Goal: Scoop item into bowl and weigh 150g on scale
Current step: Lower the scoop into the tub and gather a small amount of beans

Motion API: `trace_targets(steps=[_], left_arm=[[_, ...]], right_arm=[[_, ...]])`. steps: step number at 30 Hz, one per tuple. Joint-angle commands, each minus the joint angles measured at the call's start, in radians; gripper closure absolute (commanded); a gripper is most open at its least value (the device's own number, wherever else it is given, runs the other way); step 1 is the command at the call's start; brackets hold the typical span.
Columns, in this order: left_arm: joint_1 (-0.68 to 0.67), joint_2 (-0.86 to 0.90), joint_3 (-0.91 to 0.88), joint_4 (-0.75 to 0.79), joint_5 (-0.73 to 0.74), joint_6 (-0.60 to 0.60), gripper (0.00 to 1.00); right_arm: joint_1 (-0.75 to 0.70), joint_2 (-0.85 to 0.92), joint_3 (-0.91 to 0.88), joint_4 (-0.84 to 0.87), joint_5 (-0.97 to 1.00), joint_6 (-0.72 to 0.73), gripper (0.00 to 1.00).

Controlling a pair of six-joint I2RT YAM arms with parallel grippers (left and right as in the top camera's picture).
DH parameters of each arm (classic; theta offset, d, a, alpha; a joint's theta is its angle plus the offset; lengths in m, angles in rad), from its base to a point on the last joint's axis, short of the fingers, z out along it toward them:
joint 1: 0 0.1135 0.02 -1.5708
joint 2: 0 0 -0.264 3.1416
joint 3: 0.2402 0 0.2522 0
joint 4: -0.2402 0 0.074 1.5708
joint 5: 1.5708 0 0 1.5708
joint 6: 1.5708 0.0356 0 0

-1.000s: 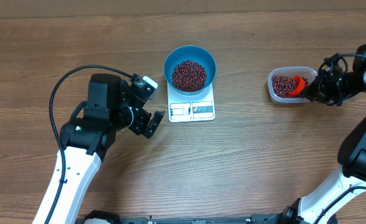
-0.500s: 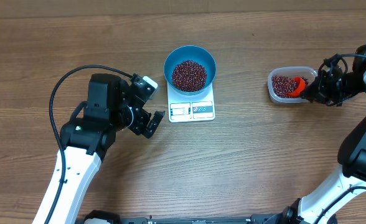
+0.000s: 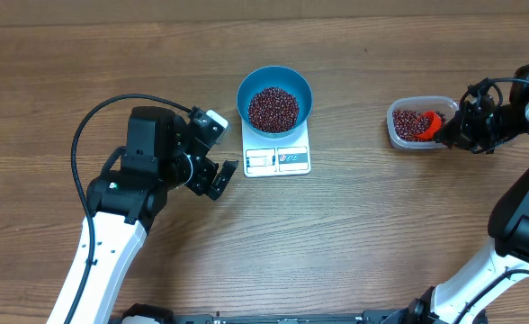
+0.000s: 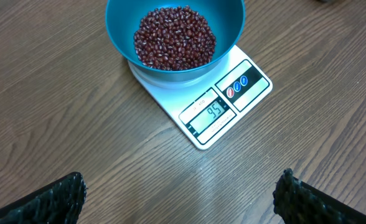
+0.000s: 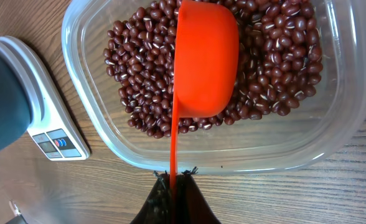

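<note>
The teal bowl stands on the white scale, holding a heap of dark red beans; the display shows digits. More beans lie in the clear tub at the right. My right gripper is shut on the handle of the orange scoop, whose cup lies turned on its side over the tub's beans. My left gripper stands open left of the scale, nothing between its fingers.
The wooden table carries only the scale, bowl and tub. A black cable loops from the left arm. The right arm reaches in from the right edge.
The orange scoop has not moved inside the tub; both arms stay where they were.
</note>
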Motion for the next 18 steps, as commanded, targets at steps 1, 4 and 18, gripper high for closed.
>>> trace_targets(steps=[1,4,18], left_arm=[[0.004,0.007,0.015,0.002,-0.007,-0.01,0.01],[0.004,0.007,0.015,0.002,-0.007,-0.01,0.0],[0.004,0.007,0.015,0.002,-0.007,-0.01,0.01]], right_arm=[[0.001,0.01,-0.007,-0.003,-0.012,-0.011,0.96],[0.001,0.01,-0.007,-0.004,-0.012,-0.011,0.96],[-0.007,0.01,-0.007,-0.01,-0.092,-0.06,0.96]])
